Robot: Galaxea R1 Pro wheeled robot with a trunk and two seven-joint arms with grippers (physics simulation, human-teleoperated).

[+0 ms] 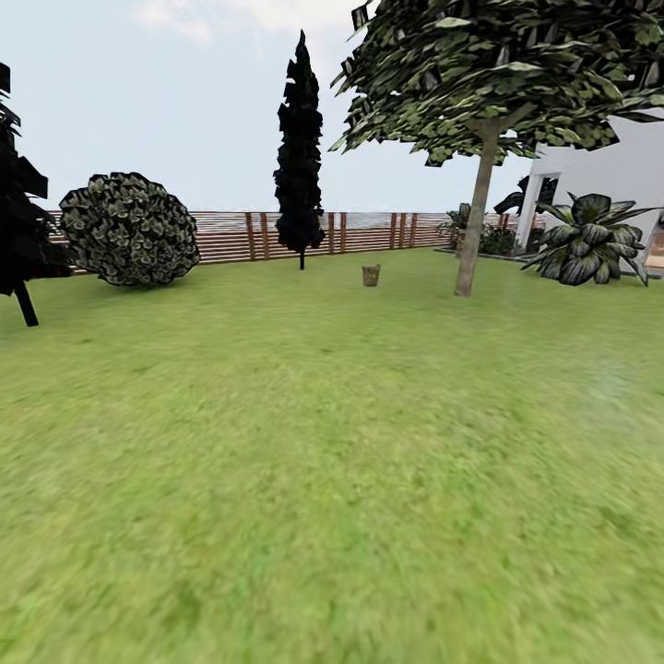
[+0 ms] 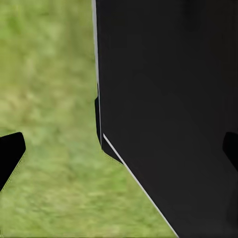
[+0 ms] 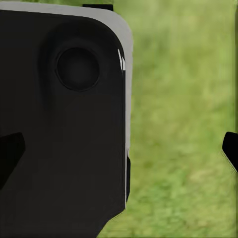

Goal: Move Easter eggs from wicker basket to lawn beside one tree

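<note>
Nothing's really started yet: the basket point(image 1: 371, 275) sits way off across the lawn point(image 1: 332, 480) beside the tree point(image 1: 477, 221), far from both sets of jaws, apart and empty, eggs unseen.

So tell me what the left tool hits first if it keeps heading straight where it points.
Probably the mottled green lawn between its fingertips, though the large black panel sits close beside that line.
</note>
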